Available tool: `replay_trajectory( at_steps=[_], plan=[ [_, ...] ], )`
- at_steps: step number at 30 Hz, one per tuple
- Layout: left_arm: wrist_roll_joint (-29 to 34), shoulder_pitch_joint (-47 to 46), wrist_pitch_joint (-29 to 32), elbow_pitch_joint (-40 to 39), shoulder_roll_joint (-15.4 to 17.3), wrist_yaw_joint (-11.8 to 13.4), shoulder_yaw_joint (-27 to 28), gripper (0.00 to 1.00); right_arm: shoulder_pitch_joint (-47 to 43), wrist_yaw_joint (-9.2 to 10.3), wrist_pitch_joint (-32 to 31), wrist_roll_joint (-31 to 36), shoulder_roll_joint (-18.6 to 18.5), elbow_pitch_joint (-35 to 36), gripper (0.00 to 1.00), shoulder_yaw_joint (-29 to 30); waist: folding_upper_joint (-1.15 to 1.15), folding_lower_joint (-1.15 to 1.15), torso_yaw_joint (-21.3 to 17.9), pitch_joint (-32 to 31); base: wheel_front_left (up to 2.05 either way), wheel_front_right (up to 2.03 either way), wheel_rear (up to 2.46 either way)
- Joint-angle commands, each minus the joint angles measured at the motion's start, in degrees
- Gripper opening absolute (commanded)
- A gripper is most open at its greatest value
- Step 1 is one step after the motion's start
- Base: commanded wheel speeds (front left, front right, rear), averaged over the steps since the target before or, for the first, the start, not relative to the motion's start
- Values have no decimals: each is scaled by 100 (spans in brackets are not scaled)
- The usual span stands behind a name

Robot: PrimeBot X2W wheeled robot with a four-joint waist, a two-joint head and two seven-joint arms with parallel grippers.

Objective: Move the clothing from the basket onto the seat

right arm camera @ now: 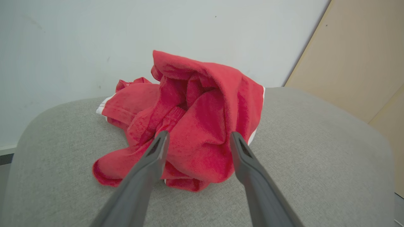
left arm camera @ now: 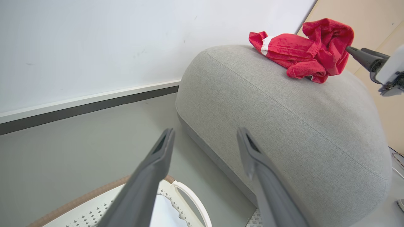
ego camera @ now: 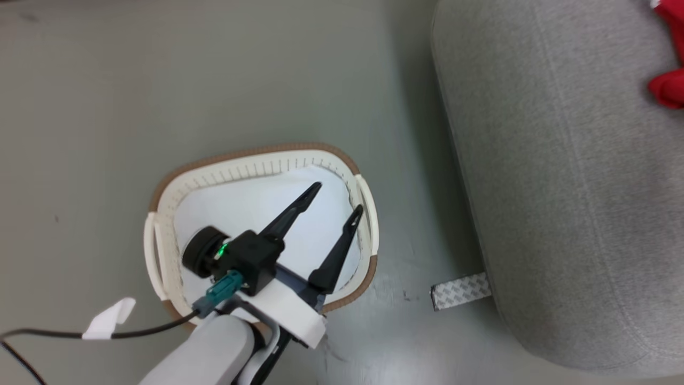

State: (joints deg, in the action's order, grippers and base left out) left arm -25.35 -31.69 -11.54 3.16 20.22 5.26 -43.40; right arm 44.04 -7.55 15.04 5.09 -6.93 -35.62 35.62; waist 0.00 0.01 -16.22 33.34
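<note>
- Left gripper (ego camera: 338,196) is hanging spread wide above the basket (ego camera: 251,160), holding nothing.
- Right gripper (right arm camera: 199,135) is standing spread too, at the clothing (right arm camera: 202,88), which is lying on the seat (right arm camera: 309,142).

Floor (ego camera: 214,80): smooth, grey-green, matte, with a pale sheen toward the lower edge of the head view. Dark scuff marks (ego camera: 398,293) lie just beside a short strip of grey-and-white patterned tape (ego camera: 460,291). One end of the strip meets the foot of the seat (ego camera: 561,187), large, light grey, woven, with rounded edges.

Wall (left arm camera: 94,41): plain white, a few faint marks.

Baseboard (left arm camera: 88,105): white band over dark grey band, meeting the floor.

Tan panel (right arm camera: 356,63): adjoins the wall along a slanted edge.

Light is soft and even; a diffuse shadow (ego camera: 414,107) runs on the floor along the seat.
</note>
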Motion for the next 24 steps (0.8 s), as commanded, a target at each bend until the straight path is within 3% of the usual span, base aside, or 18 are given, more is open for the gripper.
replay_trajectory(
  at_steps=[1, 15, 24],
  plan=[
    [-89, 186, -91, 77, 1, 78, 68, 100, -479, 13, 16, -89, 96, 314, 100, -222, 0, -1, -36, -408, 0, 0, 0],
    [-265, 1477, -362, 544, -271, 521, 1126, 100, -2929, 14, 15, -557, 353, 2139, 100, -1867, 0, -1, 524, -2145, 0, 0, 0],
    [47, 2679, -360, 609, -674, 292, 2072, 100, -3924, 13, 8, -678, 392, 2565, 100, -2666, 0, -1, 975, -2944, 0, 0, 0]
  ],
)
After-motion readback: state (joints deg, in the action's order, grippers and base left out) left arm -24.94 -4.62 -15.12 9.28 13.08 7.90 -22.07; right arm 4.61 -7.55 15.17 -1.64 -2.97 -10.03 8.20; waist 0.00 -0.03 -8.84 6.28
